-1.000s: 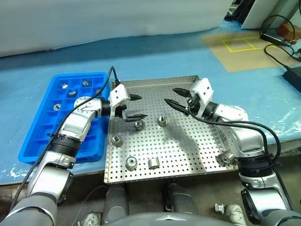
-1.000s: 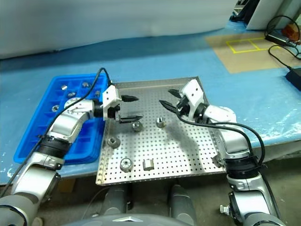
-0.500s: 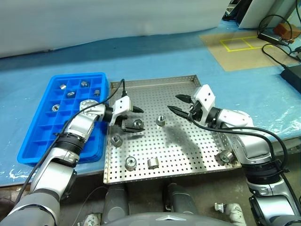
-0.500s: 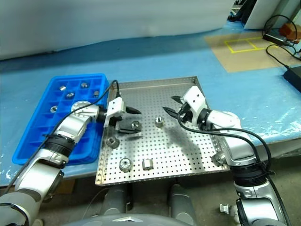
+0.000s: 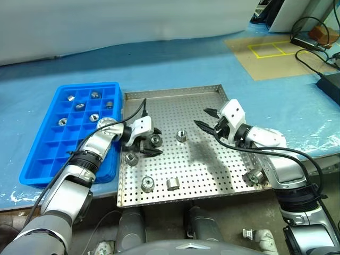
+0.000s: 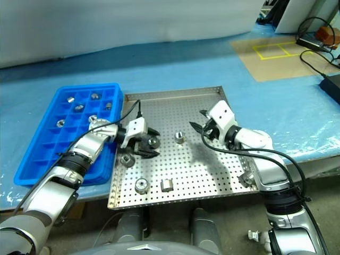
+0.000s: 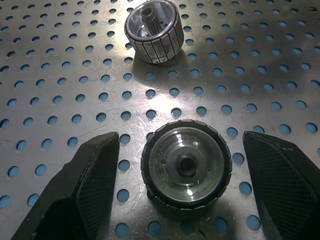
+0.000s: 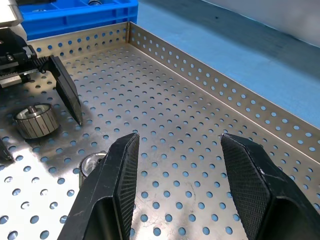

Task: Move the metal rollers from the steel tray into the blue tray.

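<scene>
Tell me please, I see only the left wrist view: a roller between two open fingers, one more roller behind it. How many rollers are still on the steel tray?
Observer: Six metal rollers remain on the steel tray; the left gripper brackets one.
Operator: Is the right gripper holding something?
Observer: No. The right gripper hangs open and empty above the tray.
Operator: Has the blue tray any rollers already?
Observer: Yes, the blue tray holds about six, in compartments at its far end.

We see six shiny flanged metal rollers (image 5: 155,140) scattered on the perforated steel tray (image 5: 202,164); several more sit in the blue tray (image 5: 48,154) compartments.
</scene>
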{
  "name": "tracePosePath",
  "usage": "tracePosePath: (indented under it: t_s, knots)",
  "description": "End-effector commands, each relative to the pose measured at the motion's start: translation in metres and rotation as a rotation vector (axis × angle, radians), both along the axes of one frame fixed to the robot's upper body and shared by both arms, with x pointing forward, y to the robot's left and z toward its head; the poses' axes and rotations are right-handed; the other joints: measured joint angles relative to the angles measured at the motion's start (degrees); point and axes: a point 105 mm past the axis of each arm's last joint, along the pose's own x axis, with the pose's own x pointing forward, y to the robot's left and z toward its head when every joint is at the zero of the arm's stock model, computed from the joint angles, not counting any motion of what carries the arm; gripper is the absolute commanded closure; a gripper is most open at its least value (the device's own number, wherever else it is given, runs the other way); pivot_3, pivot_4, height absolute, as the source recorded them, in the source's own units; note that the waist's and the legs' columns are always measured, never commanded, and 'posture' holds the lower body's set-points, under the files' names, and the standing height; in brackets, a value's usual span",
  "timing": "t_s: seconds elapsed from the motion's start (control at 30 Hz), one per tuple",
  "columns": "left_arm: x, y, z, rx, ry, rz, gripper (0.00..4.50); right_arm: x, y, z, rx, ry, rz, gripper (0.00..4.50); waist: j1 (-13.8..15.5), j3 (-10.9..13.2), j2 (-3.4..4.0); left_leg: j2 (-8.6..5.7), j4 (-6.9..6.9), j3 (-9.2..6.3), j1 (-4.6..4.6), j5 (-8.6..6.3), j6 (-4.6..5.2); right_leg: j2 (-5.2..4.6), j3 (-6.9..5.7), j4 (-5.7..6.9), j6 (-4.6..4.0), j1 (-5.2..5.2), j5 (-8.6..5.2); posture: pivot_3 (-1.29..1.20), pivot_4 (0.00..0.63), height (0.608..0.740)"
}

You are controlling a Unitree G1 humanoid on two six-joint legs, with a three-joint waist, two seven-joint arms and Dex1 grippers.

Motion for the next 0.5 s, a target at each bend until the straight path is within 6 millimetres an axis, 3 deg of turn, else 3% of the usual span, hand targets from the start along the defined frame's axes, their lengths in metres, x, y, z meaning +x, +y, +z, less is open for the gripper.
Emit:
tracePosePath:
  t_s: [0.03, 0.13, 0.2, 0.23, 0.37, 0.5]
  knots:
    - [0.0037, -0.0052, 0.0089, -0.017, -0.026, -0.009, 0.44, -0.0006, -0.0005, 0.003, 0.001, -0.035, -0.003, 1.8, 0.0, 0.0, 0.0, -0.01, 0.0, 0.0, 0.0, 0.0, 0.0, -0.01, 0.0, 0.0, 0.0, 0.0, 0.0, -0.26, 0.15, 0.74]
    - [0.0062, -0.0082, 0.011, -0.028, -0.045, -0.002, 1.1, -0.0004, -0.0017, 0.0009, -0.001, -0.036, -0.01, 1.79, -0.04, 0.0, 0.0, 0.0, 0.0, 0.01, 0.0, 0.0, 0.02, -0.01, 0.0, 0.0, -0.01, 0.0, 0.0, -0.27, 0.15, 0.74]
    - [0.0084, -0.0094, 0.011, -0.03, -0.053, 0.01, 1.78, -0.0006, -0.0023, -0.0005, -0.006, -0.037, -0.013, 1.79, -0.06, 0.0, 0.0, 0.0, 0.0, 0.01, 0.0, 0.0, 0.03, -0.01, 0.0, 0.0, -0.01, 0.0, 0.0, -0.27, 0.15, 0.74]
    - [0.0075, -0.0094, 0.0106, -0.03, -0.048, 0.003, 1.78, -0.0008, -0.0023, -0.0008, -0.007, -0.038, -0.013, 1.79, -0.09, 0.0, 0.0, 0.0, 0.0, 0.01, 0.0, 0.0, 0.04, 0.0, 0.0, 0.0, -0.01, 0.0, 0.0, -0.27, 0.15, 0.74]
    - [0.0081, -0.0046, 0.0073, -0.01, -0.053, 0.01, 2.77, 0.0004, -0.0033, -0.0022, -0.011, -0.041, -0.02, 1.79, -0.12, 0.0, 0.0, 0.0, 0.0, 0.01, 0.01, 0.0, 0.04, 0.0, 0.0, -0.01, -0.01, 0.0, -0.01, -0.27, 0.15, 0.74]
    - [0.0114, 0.0005, 0.006, 0.002, -0.065, 0.043, 2.75, 0.0013, -0.0017, -0.0022, -0.011, -0.045, -0.019, 1.79, -0.13, 0.0, 0.0, 0.0, 0.0, 0.01, 0.05, 0.0, 0.05, 0.0, 0.0, -0.01, -0.01, 0.04, -0.01, -0.26, 0.15, 0.74]
